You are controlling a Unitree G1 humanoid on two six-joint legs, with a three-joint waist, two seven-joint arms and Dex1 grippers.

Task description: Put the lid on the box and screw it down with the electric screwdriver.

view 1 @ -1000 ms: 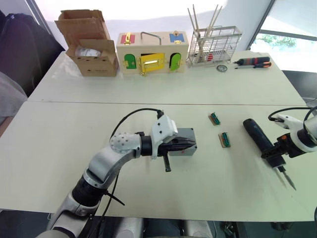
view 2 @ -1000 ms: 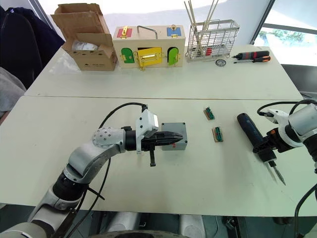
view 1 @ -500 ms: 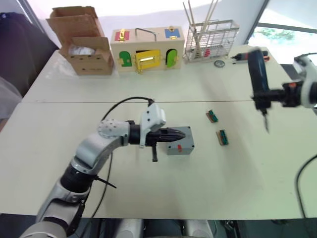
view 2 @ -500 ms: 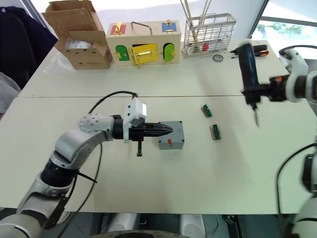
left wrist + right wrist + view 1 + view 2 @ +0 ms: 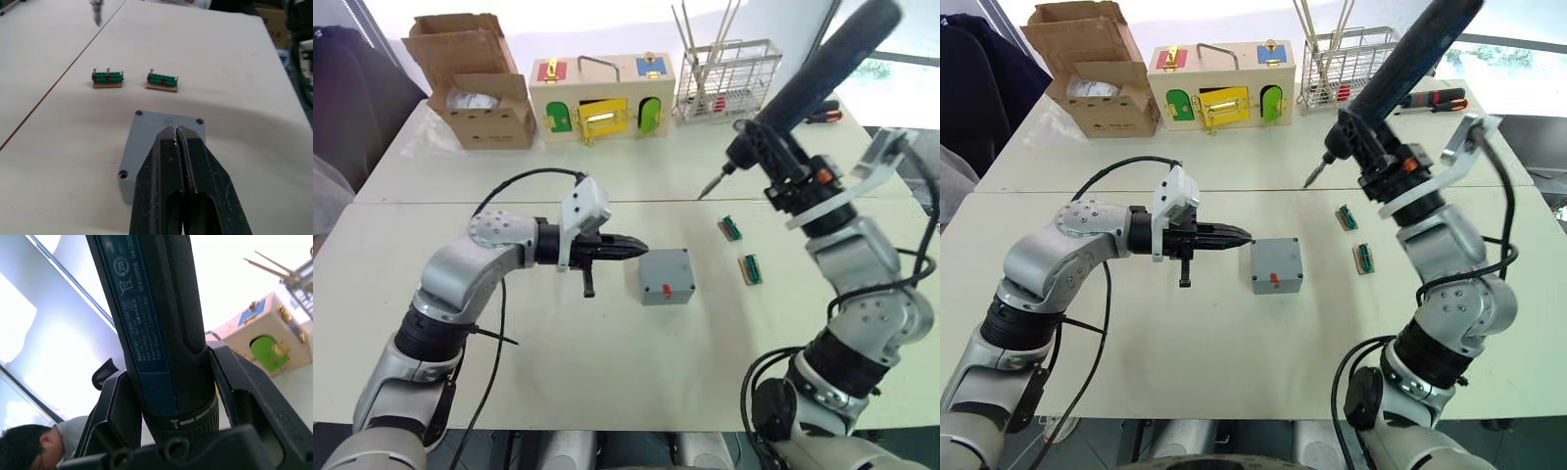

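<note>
robot test lab — pale worktables (image 5: 607, 411) | latch-door wooden box (image 5: 600, 98) | big windows (image 5: 891, 69)

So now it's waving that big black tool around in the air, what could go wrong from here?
The thick black electric screwdriver, clamped in the right pincer, is tilted high with its bit far from the small grey plastic box; it could miss the corner screw holes on coming down. The shut left pincer is just clear of the box, so nothing steadies it and a push might slide it. The two small green terminal blocks could be swept aside.
</note>
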